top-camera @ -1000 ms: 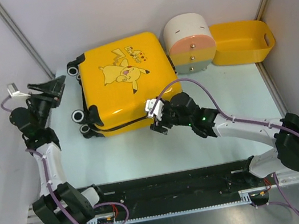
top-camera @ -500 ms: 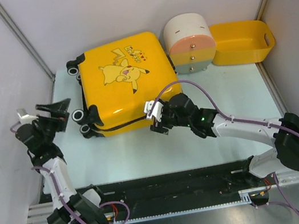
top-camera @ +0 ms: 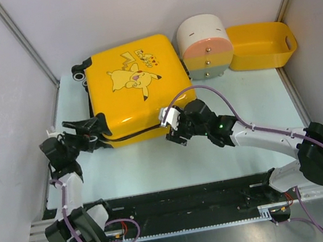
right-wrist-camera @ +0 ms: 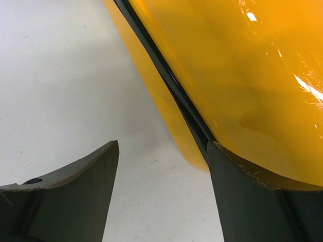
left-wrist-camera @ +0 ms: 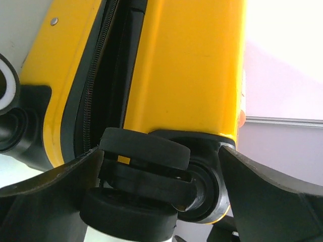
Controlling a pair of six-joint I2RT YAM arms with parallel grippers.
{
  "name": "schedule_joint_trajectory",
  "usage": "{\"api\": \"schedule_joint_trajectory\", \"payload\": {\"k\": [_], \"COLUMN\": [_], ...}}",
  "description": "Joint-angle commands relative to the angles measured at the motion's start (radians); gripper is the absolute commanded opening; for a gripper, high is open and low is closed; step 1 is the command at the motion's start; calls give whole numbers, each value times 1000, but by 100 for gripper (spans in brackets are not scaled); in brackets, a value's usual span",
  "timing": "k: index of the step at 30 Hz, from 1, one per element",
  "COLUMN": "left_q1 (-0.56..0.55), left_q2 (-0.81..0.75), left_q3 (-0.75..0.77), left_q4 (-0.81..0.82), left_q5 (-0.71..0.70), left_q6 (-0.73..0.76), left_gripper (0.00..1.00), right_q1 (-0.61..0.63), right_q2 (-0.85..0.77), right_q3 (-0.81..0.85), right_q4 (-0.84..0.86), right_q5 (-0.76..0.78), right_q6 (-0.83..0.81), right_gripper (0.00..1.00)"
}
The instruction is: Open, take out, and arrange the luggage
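The yellow Pikachu luggage point(top-camera: 133, 85) lies flat and closed at the back left of the table. Its black zipper seam shows in the left wrist view point(left-wrist-camera: 96, 75) and the right wrist view point(right-wrist-camera: 171, 91). My left gripper point(top-camera: 88, 131) is open at the luggage's near-left corner. In its wrist view the jaws point(left-wrist-camera: 161, 166) stand on either side of a black wheel point(left-wrist-camera: 146, 156). My right gripper point(top-camera: 172, 128) is open at the near-right corner. In its wrist view point(right-wrist-camera: 161, 151) the right finger point(right-wrist-camera: 252, 201) rests against the shell by the seam, and the left finger is over bare table.
A cream-and-pink drum-shaped box point(top-camera: 204, 41) stands right of the luggage, touching or nearly touching it. A yellow plastic basket point(top-camera: 288, 42) sits at the back right. The luggage's far wheels point(top-camera: 80, 74) are near the left wall. White table surface point(top-camera: 156, 159) lies in front.
My left arm swung from beside the left wall toward me and rightward, bringing its open gripper onto the luggage's near-left wheels. The right gripper barely shifted.
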Motion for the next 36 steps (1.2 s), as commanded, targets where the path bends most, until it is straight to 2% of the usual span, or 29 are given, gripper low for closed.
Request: {"api": "schedule_joint_trajectory", "payload": {"k": [1, 8, 12, 17, 22, 27, 31, 34, 35, 36], "left_q1": [-18, -16, -16, -18, -19, -19, -19, -21, -15, -8], "left_q2": [-23, -23, -6, 23, 85, 132, 154, 161, 160, 149], "left_q3": [2, 115, 222, 350, 476, 545, 577, 591, 591, 583], "left_q4": [120, 122, 113, 101, 99, 99, 99, 99, 101, 97], "left_q5": [-29, 0, -3, -9, -25, -28, -19, 4, 9, 6], "left_q6": [-113, -167, -202, -230, -253, -248, -219, -178, -164, -149], "left_gripper": [98, 74, 56, 48, 35, 27, 28, 51, 68, 75], "right_q1": [-3, 14, 30, 61, 98, 96, 37, -5, -14, -22], "right_q2": [-24, -24, -19, -8, 38, 165, 271, 332, 343, 355], "right_q3": [40, 38, 38, 37, 38, 75, 222, 311, 336, 357], "right_q4": [19, 28, 43, 178, 310, 589, 655, 698, 706, 710], "right_q5": [10, 30, 55, 93, 79, 168, 190, 190, 182, 179], "right_q6": [3, 7, -1, -52, -182, -312, -337, -366, -374, -383], "right_gripper": [75, 76, 76, 76, 76, 81, 82, 82, 82, 83]}}
